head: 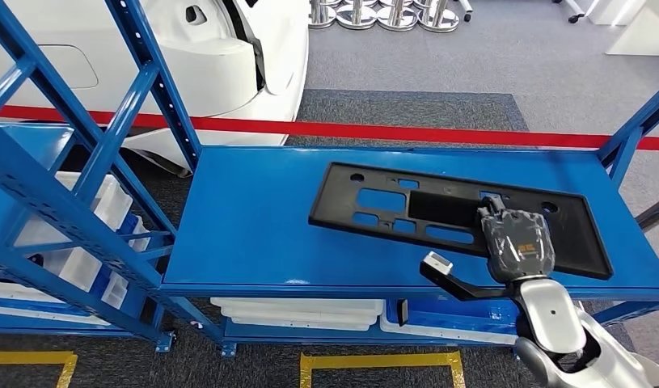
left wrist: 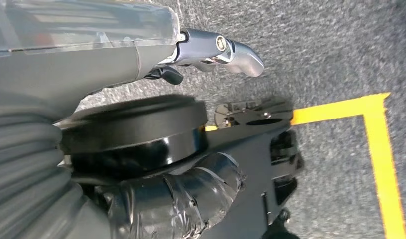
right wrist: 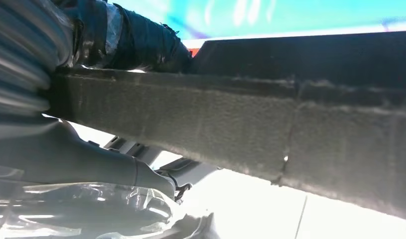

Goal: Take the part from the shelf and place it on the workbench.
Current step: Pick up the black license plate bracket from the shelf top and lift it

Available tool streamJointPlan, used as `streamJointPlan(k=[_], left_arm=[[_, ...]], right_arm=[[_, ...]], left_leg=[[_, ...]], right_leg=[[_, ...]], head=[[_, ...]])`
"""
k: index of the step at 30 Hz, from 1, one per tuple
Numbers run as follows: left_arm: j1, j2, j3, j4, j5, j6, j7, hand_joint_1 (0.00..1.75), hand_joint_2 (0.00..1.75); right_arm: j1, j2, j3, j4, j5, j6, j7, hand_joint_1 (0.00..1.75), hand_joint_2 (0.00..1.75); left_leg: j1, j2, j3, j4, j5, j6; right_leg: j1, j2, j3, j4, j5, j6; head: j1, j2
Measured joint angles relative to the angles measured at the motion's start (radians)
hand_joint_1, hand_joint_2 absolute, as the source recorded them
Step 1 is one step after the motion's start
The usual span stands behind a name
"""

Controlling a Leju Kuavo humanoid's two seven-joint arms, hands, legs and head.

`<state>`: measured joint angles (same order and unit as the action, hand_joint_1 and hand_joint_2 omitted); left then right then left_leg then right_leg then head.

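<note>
1. Our fingers of the right hand lie over the near right part of the black part, and the thumb sits under the part's edge in the right wrist view. It looks like a pinch on the part's edge, but we cannot tell if the grip is really closed.
2. Our left hand hangs low over the grey carpet, its fingers apart, and it holds nothing.
3. The part is up above the blue shelf, toward the right side, with its long side along the shelf.
4. We judge that the risk is in the lift. The part is long and flat, and we take it near one end with one hand. The far end may drop, drag on the shelf, or twist out of the fingers.
5. The blue upright at the right stands close to the part's end, and the part may hit it when we pull it out.
6. White trays lie on the lower level, below the front edge.
7. Behind the shelf runs a red bar, and beyond it stands a white car body.
8. Yellow floor lines mark the carpet before the shelf.
</note>
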<state>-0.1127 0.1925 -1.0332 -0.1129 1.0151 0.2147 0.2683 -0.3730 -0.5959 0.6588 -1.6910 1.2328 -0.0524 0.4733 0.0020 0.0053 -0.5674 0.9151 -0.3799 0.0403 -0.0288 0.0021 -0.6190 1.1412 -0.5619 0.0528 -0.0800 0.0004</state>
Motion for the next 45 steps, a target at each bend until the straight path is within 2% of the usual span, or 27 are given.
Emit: streamJointPlan(k=[2,3,5,6,8,10,12,14,16,18,19,21,23,26,27,29,31,32,33,34,36,38,39,41,42,43,45], left_arm=[[-0.001,-0.006,0.0,-0.001,0.011,0.008,0.005,0.0,1.75],[-0.001,-0.01,0.0,-0.002,0.013,0.011,0.005,0.0,1.75],[0.0,-0.015,0.0,-0.003,0.014,0.014,0.005,0.0,1.75],[0.0,-0.015,0.001,-0.003,0.015,0.014,0.005,0.0,1.75],[0.0,-0.013,0.001,-0.003,0.017,0.014,0.007,0.0,1.75],[0.003,-0.011,0.001,-0.003,0.018,0.012,0.009,0.0,1.75],[0.005,-0.011,0.001,-0.003,0.02,0.011,0.011,0.0,1.75],[0.004,-0.011,0.001,-0.003,0.021,0.01,0.011,0.0,1.75],[0.004,-0.012,0.001,-0.004,0.023,0.008,0.011,0.0,1.75],[0.004,-0.012,0.001,-0.005,0.026,0.007,0.011,0.0,1.75],[0.004,-0.012,0.001,-0.005,0.026,0.006,0.011,0.0,1.75],[0.003,-0.011,0.001,-0.006,0.027,0.006,0.012,0.0,1.75],[0.002,-0.01,0.001,-0.006,0.027,0.004,0.015,0.0,1.75],[0.004,-0.011,0.001,-0.006,0.03,0.001,0.017,0.0,1.75],[0.004,-0.013,0.001,-0.006,0.031,0.0,0.018,0.0,1.75],[0.003,-0.017,0.001,-0.006,0.032,-0.002,0.018,0.0,1.75],[0.004,-0.019,0.001,-0.006,0.032,-0.004,0.018,0.0,1.75],[0.004,-0.02,0.001,-0.007,0.032,-0.005,0.017,0.0,1.75],[0.004,-0.021,0.001,-0.007,0.032,-0.005,0.016,0.0,1.75],[0.004,-0.021,0.001,-0.007,0.032,-0.006,0.015,0.0,1.75],[0.004,-0.023,0.001,-0.008,0.032,-0.007,0.012,0.0,1.75],[0.005,-0.025,0.001,-0.009,0.032,-0.008,0.01,0.0,1.75],[0.006,-0.025,0.001,-0.009,0.032,-0.008,0.01,0.0,1.75],[0.007,-0.024,0.001,-0.01,0.032,-0.008,0.01,0.0,1.75],[0.007,-0.022,0.001,-0.01,0.032,-0.008,0.01,0.0,1.75],[0.008,-0.02,0.001,-0.01,0.032,-0.008,0.009,0.0,1.75],[0.009,-0.019,0.001,-0.01,0.032,-0.008,0.009,0.0,1.75]], right_arm=[[-0.036,0.035,0.026,-0.007,0.015,0.007,0.022,1.75,1.75],[-0.049,0.044,0.038,-0.017,0.02,0.015,0.034,1.75,1.75],[-0.073,0.057,0.056,-0.047,0.025,0.036,0.051,1.75,1.75],[-0.085,0.062,0.062,-0.06,0.024,0.045,0.055,1.75,1.75],[-0.099,0.072,0.074,-0.08,0.024,0.055,0.057,1.75,1.75],[-0.102,0.081,0.086,-0.092,0.024,0.057,0.058,1.75,1.75],[-0.108,0.092,0.096,-0.1,0.024,0.057,0.057,1.75,1.75],[-0.113,0.1,0.103,-0.109,0.023,0.058,0.055,1.75,1.75],[-0.115,0.106,0.11,-0.115,0.02,0.063,0.052,1.75,1.75],[-0.115,0.11,0.119,-0.12,0.017,0.068,0.051,1.75,1.75],[-0.115,0.112,0.123,-0.123,0.016,0.069,0.05,1.75,1.75],[-0.115,0.114,0.126,-0.132,0.015,0.068,0.05,1.75,1.75],[-0.115,0.114,0.127,-0.14,0.009,0.068,0.05,1.75,1.75],[-0.114,0.113,0.131,-0.151,-0.004,0.068,0.05,1.75,1.75],[-0.113,0.113,0.132,-0.156,-0.007,0.068,0.05,1.75,1.75],[-0.113,0.11,0.134,-0.164,-0.012,0.069,0.05,1.75,1.75],[-0.111,0.106,0.134,-0.171,-0.021,0.075,0.05,1.75,1.75],[-0.109,0.105,0.135,-0.173,-0.029,0.08,0.05,1.75,1.75],[-0.108,0.104,0.135,-0.175,-0.036,0.085,0.05,1.75,1.75],[-0.107,0.103,0.135,-0.177,-0.044,0.088,0.05,1.75,1.75],[-0.106,0.099,0.135,-0.184,-0.055,0.093,0.05,1.75,1.75],[-0.108,0.096,0.133,-0.194,-0.06,0.098,0.051,1.75,1.75],[-0.109,0.095,0.132,-0.198,-0.061,0.1,0.051,1.75,1.75],[-0.108,0.093,0.131,-0.201,-0.065,0.102,0.051,1.75,1.75],[-0.107,0.092,0.131,-0.202,-0.068,0.102,0.051,1.75,1.75],[-0.106,0.091,0.131,-0.203,-0.072,0.103,0.051,1.75,1.75],[-0.103,0.088,0.131,-0.208,-0.081,0.106,0.051,1.75,1.75]], left_leg=[[0.004,-0.005,-0.012,0.004,0.007,-0.007],[0.008,-0.01,-0.019,0.009,0.01,-0.012],[0.018,-0.019,-0.039,0.03,0.012,-0.027],[0.02,-0.023,-0.05,0.042,0.013,-0.037],[0.017,-0.029,-0.064,0.054,0.018,-0.055],[0.018,-0.033,-0.067,0.05,0.029,-0.068],[0.021,-0.029,-0.081,0.073,0.004,-0.076],[0.021,-0.019,-0.118,0.175,-0.08,-0.076],[0.019,-0.017,-0.155,0.318,-0.167,-0.072],[0.017,-0.017,-0.134,0.355,-0.191,-0.063],[0.014,-0.017,-0.091,0.307,-0.176,-0.057],[0.006,-0.017,0.02,0.154,-0.143,-0.038],[-0.003,-0.014,0.077,0.062,-0.129,-0.03],[-0.007,-0.011,0.068,0.049,-0.109,-0.024],[-0.006,-0.009,0.062,0.044,-0.097,-0.018],[-0.002,-0.005,0.042,0.038,-0.074,-0.008],[-0.004,-0.005,0.014,0.039,-0.053,-0.002],[-0.005,-0.005,0.0,0.04,-0.043,-0.001],[-0.006,-0.005,-0.015,0.041,-0.032,-0.001],[-0.007,-0.005,-0.03,0.043,-0.022,-0.002],[-0.009,-0.006,-0.053,0.046,-0.004,-0.006],[-0.013,-0.006,-0.065,0.049,0.013,-0.014],[-0.013,-0.006,-0.069,0.048,0.022,-0.02],[-0.012,-0.006,-0.072,0.044,0.037,-0.032],[-0.011,-0.006,-0.077,0.051,0.024,-0.038],[-0.01,-0.007,-0.087,0.077,-0.007,-0.044],[-0.006,-0.007,-0.12,0.191,-0.115,-0.055]], right_leg=[[-0.005,0.0,-0.026,0.084,-0.029,0.009],[-0.008,0.0,-0.011,0.065,-0.014,0.013],[-0.019,0.001,0.061,-0.064,0.038,0.028],[-0.022,0.006,0.091,-0.125,0.058,0.029],[-0.024,0.015,0.108,-0.17,0.068,0.016],[-0.021,0.014,0.095,-0.16,0.077,-0.01],[-0.02,0.009,0.083,-0.159,0.091,-0.029],[-0.016,0.005,0.069,-0.161,0.107,-0.043],[-0.008,0.003,0.05,-0.162,0.122,-0.048],[-0.001,0.001,0.03,-0.161,0.137,-0.05],[0.002,0.001,0.022,-0.161,0.144,-0.05],[0.007,0.002,0.011,-0.16,0.157,-0.045],[0.008,0.0,0.006,-0.161,0.169,-0.035],[0.003,-0.002,0.001,-0.167,0.184,-0.014],[0.002,-0.002,-0.006,-0.157,0.169,-0.009],[0.002,-0.001,-0.038,-0.075,0.09,-0.002],[0.003,-0.001,-0.076,0.062,-0.002,0.001],[0.003,-0.001,-0.081,0.11,-0.02,0.001],[0.003,-0.001,-0.07,0.126,-0.016,0.0],[0.004,-0.001,-0.042,0.105,0.005,-0.003],[0.009,-0.002,0.06,-0.024,0.047,-0.015],[0.016,-0.004,0.151,-0.159,0.047,-0.028],[0.019,-0.004,0.171,-0.194,0.042,-0.034],[0.019,-0.006,0.164,-0.207,0.053,-0.045],[0.017,-0.007,0.157,-0.21,0.063,-0.052],[0.014,-0.009,0.148,-0.214,0.075,-0.059],[0.012,-0.011,0.123,-0.216,0.099,-0.066]], head=[[0.0,0.0],[0.0,0.0],[0.0,0.0],[0.002,0.0],[0.001,0.0],[-0.002,0.0],[-0.003,0.0],[-0.004,0.0],[-0.005,0.0],[-0.005,0.0],[-0.005,0.0],[-0.005,0.0],[-0.004,0.0],[-0.004,0.0],[-0.003,0.0],[-0.001,0.0],[0.0,0.0],[0.0,0.0],[0.0,0.0],[0.0,0.0],[0.0,0.0],[-0.001,0.0],[-0.001,0.0],[-0.002,0.0],[-0.003,0.0],[-0.004,0.0],[-0.005,0.0]])
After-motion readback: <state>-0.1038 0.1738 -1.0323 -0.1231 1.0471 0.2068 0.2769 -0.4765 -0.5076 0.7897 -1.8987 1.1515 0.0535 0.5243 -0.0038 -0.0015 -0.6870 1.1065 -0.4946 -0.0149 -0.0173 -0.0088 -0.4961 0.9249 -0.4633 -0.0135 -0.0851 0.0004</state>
